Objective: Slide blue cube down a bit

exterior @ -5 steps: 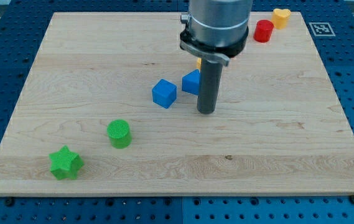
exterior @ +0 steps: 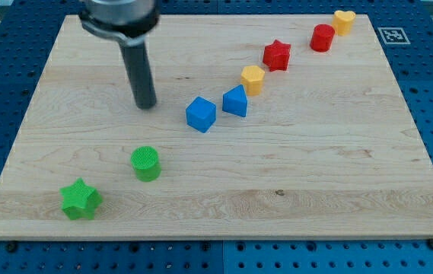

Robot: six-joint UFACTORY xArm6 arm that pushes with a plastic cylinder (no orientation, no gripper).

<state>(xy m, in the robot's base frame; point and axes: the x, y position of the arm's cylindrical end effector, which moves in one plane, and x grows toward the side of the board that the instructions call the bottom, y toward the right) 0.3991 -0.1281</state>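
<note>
The blue cube (exterior: 201, 114) sits near the middle of the wooden board (exterior: 338, 175). My tip (exterior: 146, 104) rests on the board to the cube's left and slightly above it, a short gap away and not touching it. A second blue block (exterior: 235, 101) with a sloped top sits just right of the cube and slightly higher.
A yellow block (exterior: 253, 78), a red star (exterior: 277, 55), a red cylinder (exterior: 323, 37) and a yellow heart-like block (exterior: 344, 20) run up toward the view's top right. A green cylinder (exterior: 146, 164) and a green star (exterior: 80, 199) lie at the lower left.
My tip has moved from just right of the two blue blocks to the left of the blue cube and a little higher. The blocks have not moved; the yellow block and red star now show.
</note>
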